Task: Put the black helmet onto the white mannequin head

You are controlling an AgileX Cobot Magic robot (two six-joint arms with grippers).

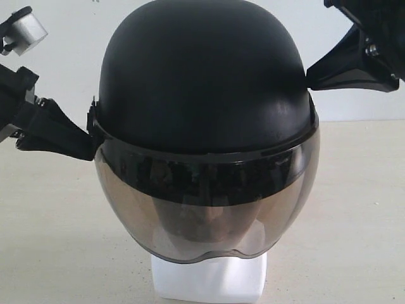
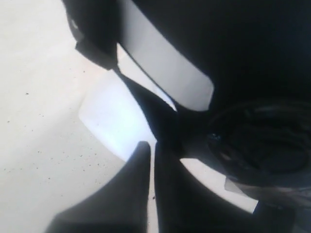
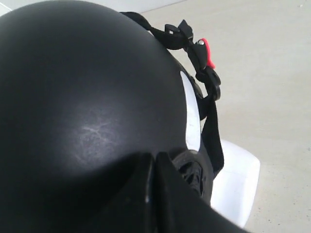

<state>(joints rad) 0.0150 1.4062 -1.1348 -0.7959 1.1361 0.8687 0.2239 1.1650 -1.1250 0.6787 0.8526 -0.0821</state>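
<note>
The black helmet (image 1: 202, 82) sits over the white mannequin head, whose neck base (image 1: 209, 282) shows below the smoky visor (image 1: 158, 221). The face is only a dim shape behind the tint. My left gripper (image 1: 90, 142) is shut, its tips against the helmet's lower rim on the left. My right gripper (image 1: 310, 79) is shut too, its tips touching the shell higher up on the right. In the left wrist view the shut left gripper (image 2: 149, 144) points at the helmet (image 2: 252, 48) and neck base (image 2: 109, 119). In the right wrist view the right gripper (image 3: 154, 156) rests on the shell (image 3: 82, 97).
The head stands on a pale speckled tabletop (image 1: 354, 209) with a white wall (image 1: 69, 69) behind. The helmet's chin strap with a red buckle tab (image 3: 208, 52) hangs loose down the side above the neck base (image 3: 238, 184). A silver camera block (image 1: 28, 28) rides on my left arm.
</note>
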